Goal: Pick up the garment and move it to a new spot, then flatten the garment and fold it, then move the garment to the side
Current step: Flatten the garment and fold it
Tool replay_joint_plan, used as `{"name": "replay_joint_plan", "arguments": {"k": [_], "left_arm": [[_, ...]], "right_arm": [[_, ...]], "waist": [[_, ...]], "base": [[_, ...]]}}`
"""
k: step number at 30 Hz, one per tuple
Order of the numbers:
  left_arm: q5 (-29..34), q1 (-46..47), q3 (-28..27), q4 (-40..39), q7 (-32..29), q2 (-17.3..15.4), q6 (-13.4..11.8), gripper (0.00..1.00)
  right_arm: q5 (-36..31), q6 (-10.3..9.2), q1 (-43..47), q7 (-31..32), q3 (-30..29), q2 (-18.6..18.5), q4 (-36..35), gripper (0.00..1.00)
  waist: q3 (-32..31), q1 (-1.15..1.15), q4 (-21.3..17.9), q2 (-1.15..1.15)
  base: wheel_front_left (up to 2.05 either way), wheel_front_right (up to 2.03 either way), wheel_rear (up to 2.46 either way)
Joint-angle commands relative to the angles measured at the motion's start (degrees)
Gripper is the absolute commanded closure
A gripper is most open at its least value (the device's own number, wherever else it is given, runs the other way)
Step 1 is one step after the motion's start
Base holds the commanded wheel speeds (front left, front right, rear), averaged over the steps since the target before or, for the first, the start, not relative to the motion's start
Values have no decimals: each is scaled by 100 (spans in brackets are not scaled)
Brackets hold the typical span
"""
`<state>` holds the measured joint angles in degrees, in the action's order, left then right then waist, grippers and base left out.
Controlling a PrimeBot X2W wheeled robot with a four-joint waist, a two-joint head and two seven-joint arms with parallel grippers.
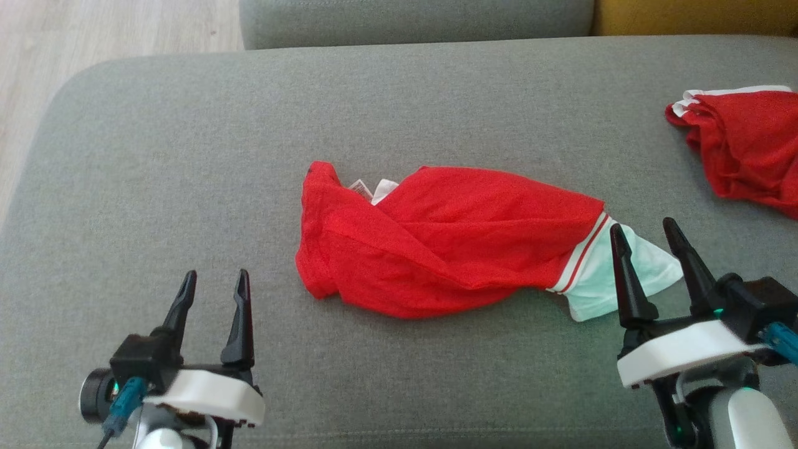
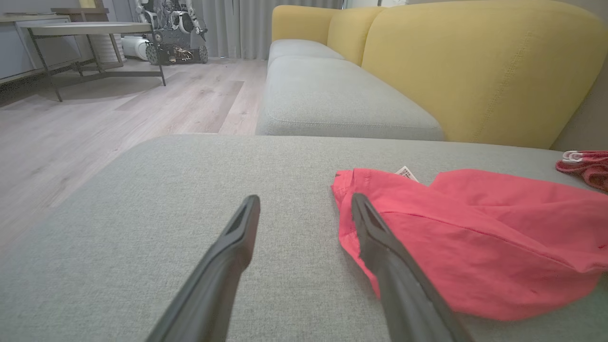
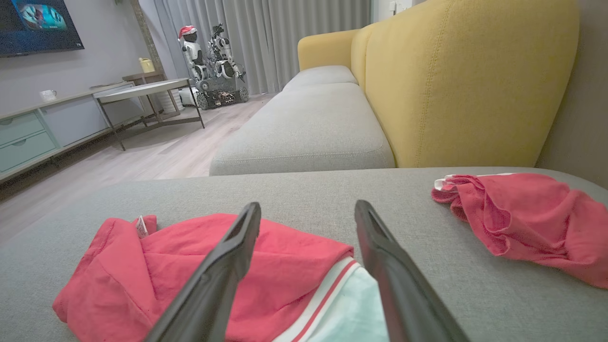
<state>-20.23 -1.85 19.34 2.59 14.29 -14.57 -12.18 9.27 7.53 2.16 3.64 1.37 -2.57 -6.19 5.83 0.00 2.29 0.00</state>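
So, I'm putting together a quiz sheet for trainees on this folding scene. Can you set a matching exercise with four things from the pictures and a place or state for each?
Things:
1. crumpled red garment with a white, red-striped end
2. second crumpled red garment with white trim
3. left gripper
4. right gripper

Places or states:
a. open, fingers by the white end
b. far right of the grey fabric cushion
c. open, over bare cushion, left of both garments
d. middle of the cushion

Pairs: 1-d, 2-b, 3-c, 4-a.

Right jaws hide part of the garment.
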Motion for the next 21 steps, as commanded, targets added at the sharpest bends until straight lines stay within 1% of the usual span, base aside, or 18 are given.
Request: {"name": "replay_joint_plan", "arguments": {"k": [1, 12, 21], "left_arm": [[80, 201, -231, -210, 49, -141, -44, 0], [27, 151, -190, -207, -90, -208, -65, 0], [-12, 151, -162, -242, -139, -228, -72, 0]], "right_arm": [[-68, -4, -111, 39, 119, -31, -249, 0], [-113, -4, 110, 84, 178, -31, -351, 0], [-91, -4, 124, 100, 178, -31, -378, 0]], "waist": [[-18, 0, -6, 0], [-174, 0, -91, 0], [-164, 0, -124, 0]], "base": [[0, 0, 0], [0, 0, 0], [0, 0, 0]]}}
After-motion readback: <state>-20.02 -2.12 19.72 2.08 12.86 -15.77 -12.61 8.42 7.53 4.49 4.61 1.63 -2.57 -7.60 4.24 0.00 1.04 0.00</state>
